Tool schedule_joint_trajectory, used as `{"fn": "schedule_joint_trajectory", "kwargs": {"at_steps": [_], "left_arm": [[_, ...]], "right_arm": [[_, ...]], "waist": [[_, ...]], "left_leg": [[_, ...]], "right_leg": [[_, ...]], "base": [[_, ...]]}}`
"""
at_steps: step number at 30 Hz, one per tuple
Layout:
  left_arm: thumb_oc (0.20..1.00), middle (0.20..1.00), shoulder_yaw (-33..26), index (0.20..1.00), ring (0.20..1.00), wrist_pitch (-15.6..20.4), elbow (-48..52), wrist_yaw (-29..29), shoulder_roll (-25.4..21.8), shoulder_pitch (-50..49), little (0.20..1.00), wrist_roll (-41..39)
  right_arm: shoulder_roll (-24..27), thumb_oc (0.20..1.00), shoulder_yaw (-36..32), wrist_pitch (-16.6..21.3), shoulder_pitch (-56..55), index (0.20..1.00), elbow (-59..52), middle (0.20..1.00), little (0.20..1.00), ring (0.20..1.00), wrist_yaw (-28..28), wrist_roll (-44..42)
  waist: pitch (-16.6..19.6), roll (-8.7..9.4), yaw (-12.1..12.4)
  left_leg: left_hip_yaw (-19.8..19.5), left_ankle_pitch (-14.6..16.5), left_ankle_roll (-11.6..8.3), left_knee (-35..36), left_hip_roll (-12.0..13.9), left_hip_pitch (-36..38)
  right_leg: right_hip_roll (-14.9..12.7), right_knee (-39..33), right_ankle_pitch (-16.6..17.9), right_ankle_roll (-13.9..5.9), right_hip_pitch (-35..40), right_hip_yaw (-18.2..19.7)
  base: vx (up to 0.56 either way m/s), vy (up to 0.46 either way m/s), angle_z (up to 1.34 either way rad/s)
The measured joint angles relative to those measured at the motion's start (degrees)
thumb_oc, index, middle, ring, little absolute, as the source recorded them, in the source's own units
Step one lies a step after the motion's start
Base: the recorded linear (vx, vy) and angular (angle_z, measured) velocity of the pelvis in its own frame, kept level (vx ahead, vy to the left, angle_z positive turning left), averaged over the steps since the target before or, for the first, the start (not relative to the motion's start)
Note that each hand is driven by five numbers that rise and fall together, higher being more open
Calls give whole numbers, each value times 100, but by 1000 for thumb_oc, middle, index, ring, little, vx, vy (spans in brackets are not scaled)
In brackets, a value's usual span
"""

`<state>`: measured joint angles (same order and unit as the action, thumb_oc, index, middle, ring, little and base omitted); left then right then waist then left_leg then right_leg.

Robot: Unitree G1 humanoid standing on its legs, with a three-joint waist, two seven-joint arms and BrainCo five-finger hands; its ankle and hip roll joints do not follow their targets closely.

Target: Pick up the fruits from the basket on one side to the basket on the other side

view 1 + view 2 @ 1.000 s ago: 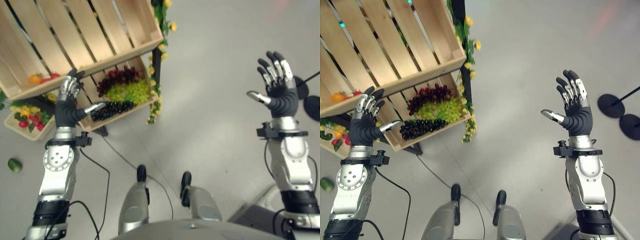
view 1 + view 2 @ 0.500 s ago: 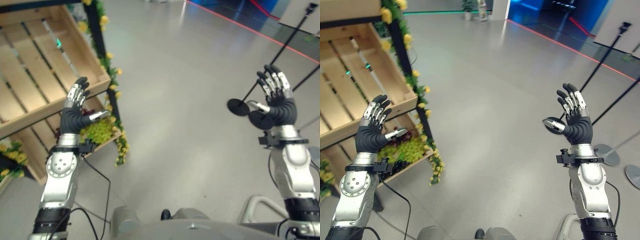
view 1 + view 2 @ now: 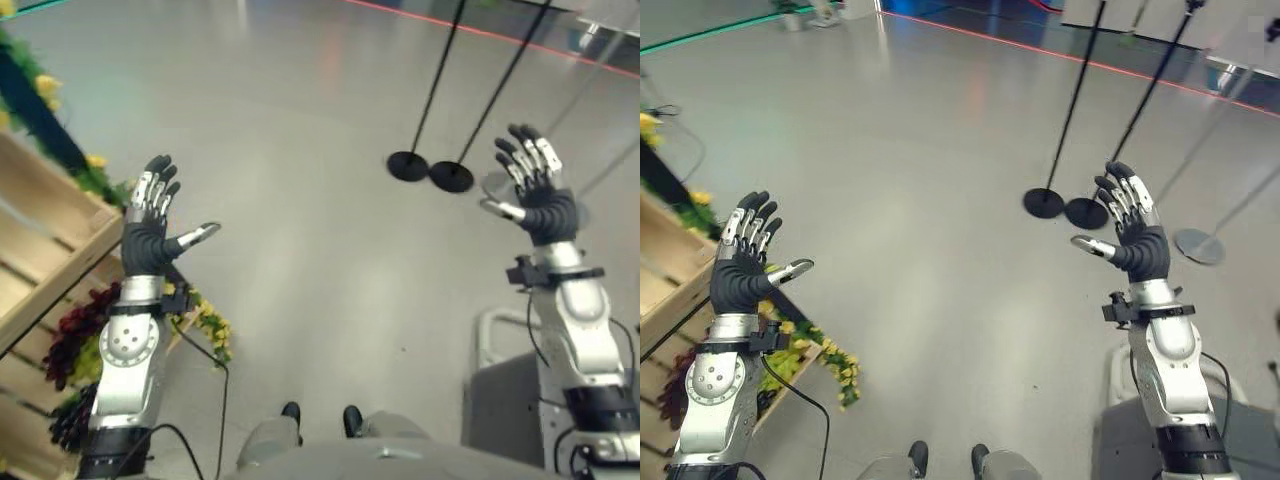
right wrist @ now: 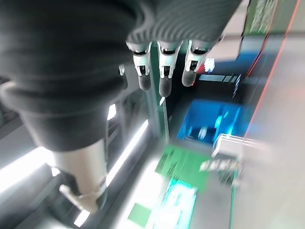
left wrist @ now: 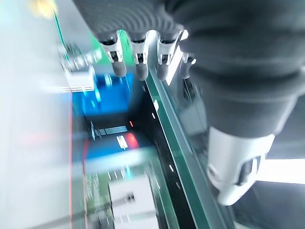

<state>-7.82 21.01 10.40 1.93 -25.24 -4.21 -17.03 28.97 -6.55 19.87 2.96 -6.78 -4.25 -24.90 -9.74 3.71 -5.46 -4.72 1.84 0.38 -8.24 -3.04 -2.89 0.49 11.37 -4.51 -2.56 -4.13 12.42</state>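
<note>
In the left eye view, the left hand [image 3: 145,235] is raised above the grey floor [image 3: 320,250], fingers straight and spread, thumb held out, nothing in its grasp. The right hand [image 3: 535,195] is lifted likewise at the far right, fingers splayed and empty. A wooden crate [image 3: 40,250] is seen at the left edge, with dark red and green grapes [image 3: 70,340] lying in the tray below it, just behind the left forearm, and yellow flowers [image 3: 212,335] hung at the tray's corner. Two black round stand bases [image 3: 430,172] are set on the floor between the hands.

In the right eye view, both hands are shown apart, only the right well clear of the crate.

In the left wrist view, straight fingers [image 5: 138,57] are shown, holding nothing.

In the right wrist view, extended fingers [image 4: 164,71] are shown, likewise empty.
</note>
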Motion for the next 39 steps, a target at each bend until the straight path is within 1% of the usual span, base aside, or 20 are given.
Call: {"fn": "schedule_joint_trajectory", "kwargs": {"at_steps": [2, 5, 8, 9, 11, 14, 15, 16, 19, 21, 22, 23, 25, 27, 31, 35, 36, 37, 38, 39], "left_arm": [[1000, 1000, 4, 1000, 1000, 7, 4, -10, -6, 61, 1000, 4], [1000, 1000, 8, 1000, 1000, 21, -2, -14, 2, 96, 1000, 3], [1000, 1000, 47, 1000, 1000, 36, -25, -21, 9, 315, 1000, 5], [1000, 1000, 46, 1000, 1000, 50, -15, -20, 4, 328, 1000, 6], [1000, 1000, 52, 1000, 1000, 71, -23, -19, 22, 361, 1000, 9], [1000, 1000, 63, 1000, 1000, 83, -22, 15, 28, 379, 1000, 15], [1000, 1000, 63, 1000, 1000, 89, -19, 45, 34, 387, 1000, 34], [1000, 1000, 15, 1000, 1000, 88, -19, 76, -52, 439, 1000, 53], [1000, 1000, 8, 1000, 1000, 82, -28, 194, -6, 551, 1000, 57], [1000, 1000, -4, 1000, 1000, 107, 4, 268, 1, 591, 1000, 57], [1000, 1000, -17, 1000, 1000, 106, 46, 270, -11, 566, 1000, 55], [1000, 1000, -18, 1000, 1000, 105, 125, 273, -24, 522, 1000, 53], [1000, 1000, -56, 1000, 1000, 164, 375, 289, -67, 475, 1000, 49], [1000, 1000, -16, 1000, 1000, 204, 414, 262, -10, 473, 1000, 53], [1000, 1000, 12, 1000, 1000, 195, 407, 256, 46, 533, 1000, 51], [1000, 1000, 131, 1000, 1000, 187, 399, 258, 57, 715, 1000, 51], [1000, 1000, 289, 1000, 1000, 183, 369, 249, 75, 805, 1000, 52], [1000, 1000, 296, 1000, 1000, 183, 367, 248, 95, 806, 1000, 51], [1000, 1000, 280, 1000, 1000, 180, 355, 259, 145, 854, 1000, 50], [1000, 1000, 307, 1000, 1000, 178, 353, 272, 225, 760, 1000, 48]], "right_arm": [[-75, 1000, -53, 0, -45, 1000, 1, 1000, 1000, 1000, 44, 55], [-116, 1000, -56, -3, -66, 1000, 2, 1000, 1000, 1000, 103, 101], [-133, 1000, -113, -5, -197, 1000, -3, 1000, 1000, 1000, 128, 195], [-144, 1000, -119, -11, -181, 1000, -3, 1000, 1000, 1000, 149, 214], [-141, 1000, -188, -10, -157, 1000, 1, 1000, 1000, 1000, 187, 267], [-138, 1000, -212, -4, -84, 1000, 31, 1000, 1000, 1000, 328, 308], [-135, 1000, -212, -10, -48, 1000, 48, 1000, 1000, 1000, 360, 343], [-154, 1000, -183, -9, -29, 1000, 34, 1000, 1000, 1000, 419, 398], [-139, 1000, -184, -6, 32, 1000, 64, 1000, 1000, 1000, 565, 423], [-130, 1000, -177, -5, 39, 1000, 58, 1000, 1000, 1000, 618, 457], [-112, 1000, -170, -6, 47, 1000, 49, 1000, 1000, 1000, 625, 502], [-99, 1000, -167, -4, 56, 1000, 42, 1000, 1000, 1000, 624, 530], [-101, 1000, -152, -10, 183, 1000, 34, 1000, 1000, 1000, 612, 586], [-79, 1000, -153, -35, 291, 1000, 93, 1000, 1000, 1000, 617, 626], [173, 1000, -265, -38, 237, 1000, 87, 1000, 1000, 1000, 681, 621], [244, 1000, -305, -30, 138, 1000, 78, 1000, 1000, 1000, 692, 619], [104, 1000, -297, -10, 141, 1000, 43, 1000, 1000, 1000, 696, 618], [120, 1000, -296, -8, 120, 1000, 48, 1000, 1000, 1000, 697, 612], [109, 1000, -293, -4, 115, 1000, 97, 1000, 1000, 1000, 687, 591], [61, 1000, -276, -3, 123, 1000, 93, 1000, 1000, 1000, 698, 526]], "waist": [[3, 2, -142], [-14, -38, -136], [-22, -48, -395], [-27, -68, -283], [-27, -67, -366], [-56, -103, -343], [-84, -139, -276], [-134, -160, -156], [-242, -267, -34], [-266, -292, 85], [-256, -273, 118], [-241, -247, 212], [-189, -159, 367], [-161, -312, 308], [-81, -368, -86], [-61, -365, -329], [-36, -312, -217], [-14, -302, -259], [-18, -217, -196], [-23, -186, 0]], "left_leg": [[225, -14, 54, 91, -27, 95], [444, 10, 117, 172, -9, 180], [734, 97, 184, 164, -80, 273], [833, 98, 202, 227, -2, 310], [1090, 124, 239, 267, -36, 360], [1567, 139, 292, 334, -44, 348], [1872, 143, 321, 349, 29, 333], [2246, 181, 327, 280, 137, 303], [2588, 224, 283, 216, 383, 332], [2738, 340, 147, 32, 628, 345], [2978, 337, 20, -48, 793, 431], [3144, 350, -57, -49, 879, 481], [3144, 348, -240, -90, 888, 495], [2927, 357, -299, 6, 977, 562], [2979, 394, -398, -33, 1261, 660], [2984, 391, -435, -209, 1372, 630], [3137, 410, -519, -1189, 1697, 368], [3101, 347, -564, -1347, 1764, 326], [2770, 220, -788, -2073, 1907, 210], [2506, 203, -738, -2720, 2079, 44]], "right_leg": [[-32, -14, 29, -46, -21, 149], [-48, -51, 40, -119, -21, 295], [-33, -142, 185, -216, -32, 520], [-53, -171, 217, -269, -13, 611], [-83, -278, 322, -268, -126, 676], [-172, -409, 427, -463, -387, 741], [-357, -464, 409, -442, -484, 396], [-617, -439, 345, -385, -734, -437], [-1470, 505, 172, -283, -914, -2985], [-1595, 1134, -20, -406, -689, -3320], [-1764, 1654, -205, -269, -453, -3843], [-1775, 1881, -249, -258, -357, -3997], [-1308, 1085, -607, -88, -95, -3524], [-857, 666, -499, 131, -134, -3125], [-474, 606, -435, 331, -219, -2742], [-346, 613, -484, 399, -227, -2680], [-254, 462, -408, 596, -97, -2506], [-175, 448, -414, 602, -79, -2542], [-7, 479, -591, 780, -48, -2416], [54, 454, -504, 887, 131, -2123]], "base": [[-41, 171, -52], [-30, 133, -52], [-97, 200, -46], [-73, 92, -78], [-116, 136, -83], [-133, 66, -89], [-179, 7, -146], [-220, 27, -142], [-139, 6, -100], [-82, -42, -68], [-52, -138, -58], [-4, -180, -104], [69, -187, -114], [101, -185, -108], [89, -224, -83], [95, -239, -25], [195, -377, -66], [190, -386, -79], [91, -122, -76], [33, -42, -100]]}}
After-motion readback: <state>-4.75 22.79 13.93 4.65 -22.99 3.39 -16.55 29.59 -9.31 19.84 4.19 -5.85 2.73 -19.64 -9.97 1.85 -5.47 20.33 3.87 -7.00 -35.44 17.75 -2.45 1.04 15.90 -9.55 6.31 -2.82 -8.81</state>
